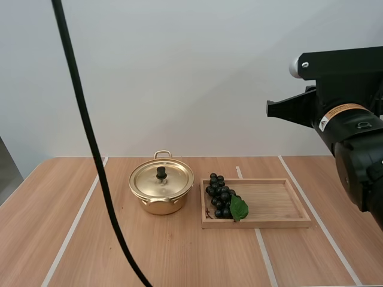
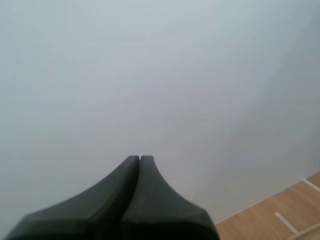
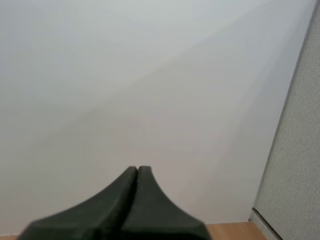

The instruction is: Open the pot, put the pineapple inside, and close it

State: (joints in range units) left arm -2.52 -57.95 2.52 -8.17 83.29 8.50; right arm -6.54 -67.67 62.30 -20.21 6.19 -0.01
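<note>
Pot (image 1: 161,192), gold-coloured with a loop handle at the back and another at the front, stands on the wooden surface (image 1: 179,257). Its lid (image 1: 172,179) is seated on it, and the black knob (image 1: 161,173) stands upright in the lid's middle. Just beside the pot, to its right, lies a shallow wooden tray (image 1: 281,204) with its long side facing the arms.

A bunch of dark grapes (image 1: 219,195) with a green leaf (image 1: 239,208) rests in the tray's left end, the end nearest the pot. The remainder of the tray floor is bare wood.

White tape lines (image 1: 78,221) run along the surface: one to the left of the pot, one passing under the tray, and one to the right of the tray. The right arm (image 1: 353,131) hangs high at the right side, well apart from the tray and pot.

The left tool (image 2: 139,159) has its fingers pressed together into one dark wedge, gripping nothing, and it points at a pale wall. The right tool (image 3: 137,169) is closed in the same way, empty, before the same wall.
</note>
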